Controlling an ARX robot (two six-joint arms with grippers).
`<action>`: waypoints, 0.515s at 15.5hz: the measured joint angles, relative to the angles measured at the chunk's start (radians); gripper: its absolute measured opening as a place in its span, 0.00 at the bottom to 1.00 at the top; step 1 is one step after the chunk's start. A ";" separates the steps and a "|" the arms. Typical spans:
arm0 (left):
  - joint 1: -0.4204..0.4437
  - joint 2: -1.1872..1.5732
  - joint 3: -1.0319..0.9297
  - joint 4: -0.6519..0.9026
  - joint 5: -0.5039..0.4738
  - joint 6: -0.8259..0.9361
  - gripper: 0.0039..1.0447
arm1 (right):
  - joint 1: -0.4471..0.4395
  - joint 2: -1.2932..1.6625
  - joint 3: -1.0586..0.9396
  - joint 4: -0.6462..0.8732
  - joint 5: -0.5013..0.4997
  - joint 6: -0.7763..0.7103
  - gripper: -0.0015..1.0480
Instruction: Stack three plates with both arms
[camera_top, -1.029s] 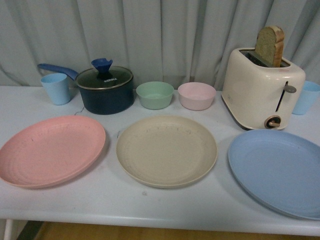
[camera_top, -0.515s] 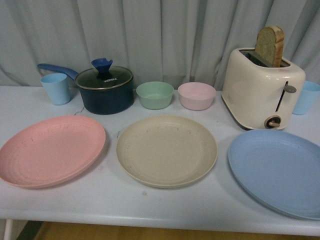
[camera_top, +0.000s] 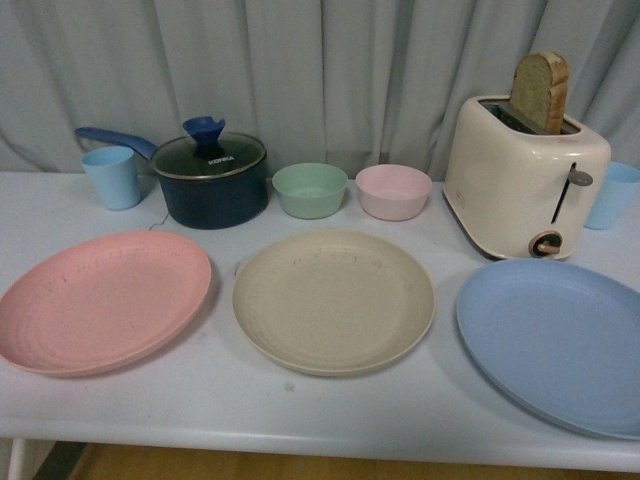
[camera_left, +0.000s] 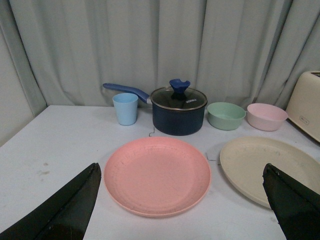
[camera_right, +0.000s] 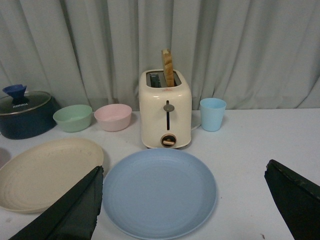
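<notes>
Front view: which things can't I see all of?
- Light blue plate: its right side is cut off by the picture's edge.
- Blue cup on the right: partly hidden behind the toaster.
- Pot: its lid hides whatever is inside.

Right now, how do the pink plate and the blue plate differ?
Colour aside, the pink plate lies left of the beige plate, and the blue plate lies right of it. The pot stands behind the pink plate, the toaster behind the blue plate. Both lie flat on the table, empty and unstacked.
</notes>
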 joint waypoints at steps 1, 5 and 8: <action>0.000 0.000 0.000 0.000 0.000 0.000 0.94 | 0.000 0.000 0.000 0.000 0.000 0.000 0.94; 0.000 0.000 0.000 0.000 0.000 0.000 0.94 | 0.000 0.000 0.000 0.000 0.000 0.000 0.94; 0.000 0.000 0.000 0.000 0.000 0.000 0.94 | 0.000 0.000 0.000 0.000 0.000 0.000 0.94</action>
